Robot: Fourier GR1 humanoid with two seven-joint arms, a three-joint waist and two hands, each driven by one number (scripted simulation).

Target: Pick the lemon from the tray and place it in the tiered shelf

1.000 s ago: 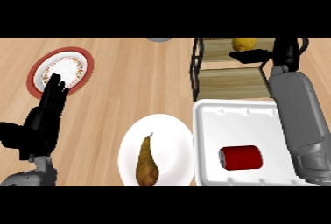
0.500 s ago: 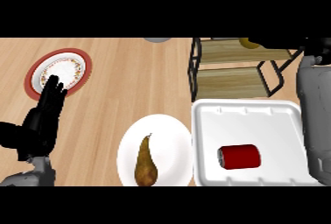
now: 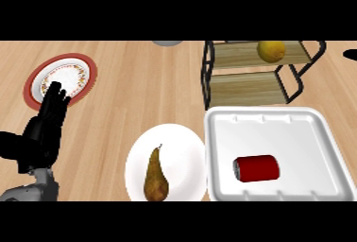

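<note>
Light wood-grain counter top (image 3: 146, 80) fills view; even, soft light; no walls visible.

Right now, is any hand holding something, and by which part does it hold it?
Nothing is held. The left hand rests open at the left edge, fingers straight. The lemon lies free on the tiered shelf. Only a fingertip of the right hand is visible, at the right edge.

We see our left hand (image 3: 43, 130) resting at the view's left edge, fingers straight and pointing up, grey forearm below it; our right hand is out of view but for a black fingertip at the right edge.
</note>
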